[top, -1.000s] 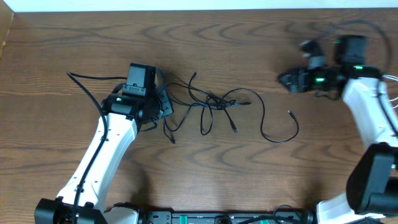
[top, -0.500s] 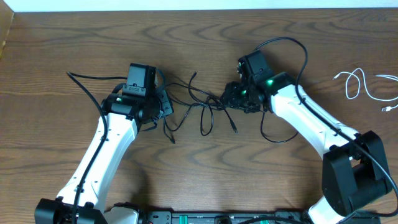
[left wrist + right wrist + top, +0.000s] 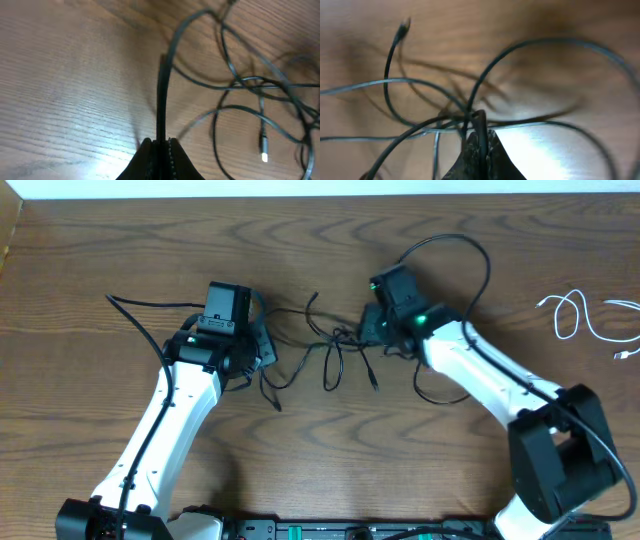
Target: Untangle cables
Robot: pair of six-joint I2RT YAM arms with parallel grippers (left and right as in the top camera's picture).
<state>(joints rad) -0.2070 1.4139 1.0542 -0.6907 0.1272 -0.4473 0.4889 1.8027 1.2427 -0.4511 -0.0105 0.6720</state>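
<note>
A tangle of thin black cables (image 3: pixel 335 345) lies in the middle of the table between my two grippers. My left gripper (image 3: pixel 264 350) is at the tangle's left edge. In the left wrist view it (image 3: pixel 160 143) is shut on one black cable (image 3: pixel 163 90) that runs straight out from the jaws. My right gripper (image 3: pixel 367 330) is at the tangle's right edge. The right wrist view shows it (image 3: pixel 480 132) shut on a black cable (image 3: pixel 480 120) amid crossing loops (image 3: pixel 520 50). A white cable (image 3: pixel 572 315) lies apart at the far right.
A loose black loop (image 3: pixel 440 395) trails under my right arm. A small plug end (image 3: pixel 263 150) rests on the wood right of the left jaws, another plug (image 3: pixel 404 25) at the upper left of the right wrist view. The table's far edge (image 3: pixel 300 194) is pale.
My right arm has swung from the far right of the table over to the tangle, and its jaws have closed on a black cable. The left arm has not moved.
</note>
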